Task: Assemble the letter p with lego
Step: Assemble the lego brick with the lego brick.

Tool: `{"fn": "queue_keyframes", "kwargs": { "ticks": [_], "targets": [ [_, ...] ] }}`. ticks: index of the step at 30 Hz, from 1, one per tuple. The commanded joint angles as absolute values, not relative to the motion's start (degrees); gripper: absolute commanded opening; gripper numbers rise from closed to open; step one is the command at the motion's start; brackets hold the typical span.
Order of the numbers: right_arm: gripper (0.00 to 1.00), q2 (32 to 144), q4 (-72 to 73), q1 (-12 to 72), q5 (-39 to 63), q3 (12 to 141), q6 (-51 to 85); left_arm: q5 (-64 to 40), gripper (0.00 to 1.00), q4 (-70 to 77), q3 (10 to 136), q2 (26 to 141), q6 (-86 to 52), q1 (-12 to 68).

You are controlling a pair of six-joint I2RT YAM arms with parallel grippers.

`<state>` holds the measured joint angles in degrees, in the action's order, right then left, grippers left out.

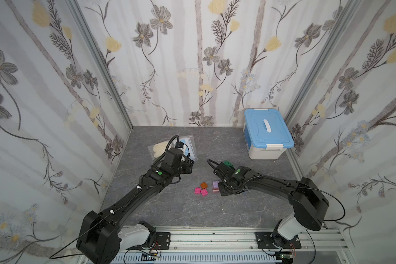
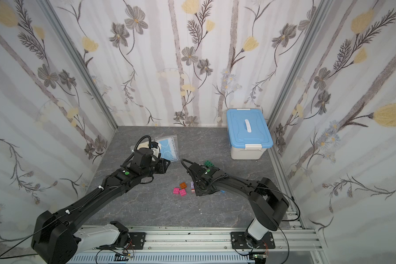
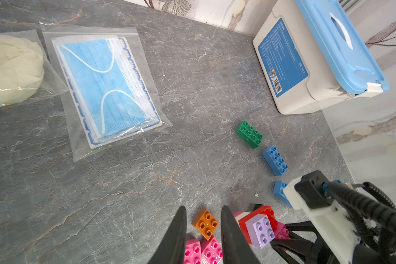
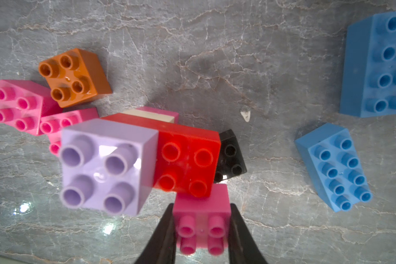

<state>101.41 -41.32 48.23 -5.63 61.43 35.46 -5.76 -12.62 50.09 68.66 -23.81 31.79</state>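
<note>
My right gripper is shut on a pink brick that sits low against a stack of a lavender brick on a long red brick, with cream and black bricks beneath. An orange brick and two pink bricks lie loose beside the stack. My left gripper hovers open above them, holding nothing. Two blue bricks lie to the right of the stack and a green one lies farther back. In both top views the stack shows beside the right wrist.
A white box with a blue lid stands at the back right. A bag of blue face masks and a bag of cream gloves lie at the back left, behind the left arm.
</note>
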Motion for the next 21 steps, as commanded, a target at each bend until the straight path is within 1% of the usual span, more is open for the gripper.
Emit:
{"fn": "queue_keyframes", "kwargs": {
  "ticks": [1, 5, 10, 15, 21],
  "targets": [
    [0.14, 101.57, -40.87, 47.46, -6.68, 62.23, 34.80, -6.93, 0.27, -12.83, 49.43, 67.87, -23.99, 32.42],
    [0.14, 100.14, -40.95, 47.13, -6.92, 61.32, 34.57, -8.96, 0.18, -13.39, 49.22, 67.76, -23.99, 33.98],
    [0.14, 98.52, -41.13, 46.08, -6.43, 60.58, 33.46, -12.08, 0.00, -13.62, 49.78, 69.34, -23.07, 37.21],
    [0.14, 96.38, -42.23, 43.77, -3.19, 61.17, 30.24, -13.36, 0.00, -16.69, 53.51, 73.79, -20.47, 42.04],
    [0.15, 98.18, -47.37, 41.22, 1.55, 66.21, 23.95, -17.73, 0.00, -18.80, 56.65, 79.16, -19.69, 44.10]
  ]
}}
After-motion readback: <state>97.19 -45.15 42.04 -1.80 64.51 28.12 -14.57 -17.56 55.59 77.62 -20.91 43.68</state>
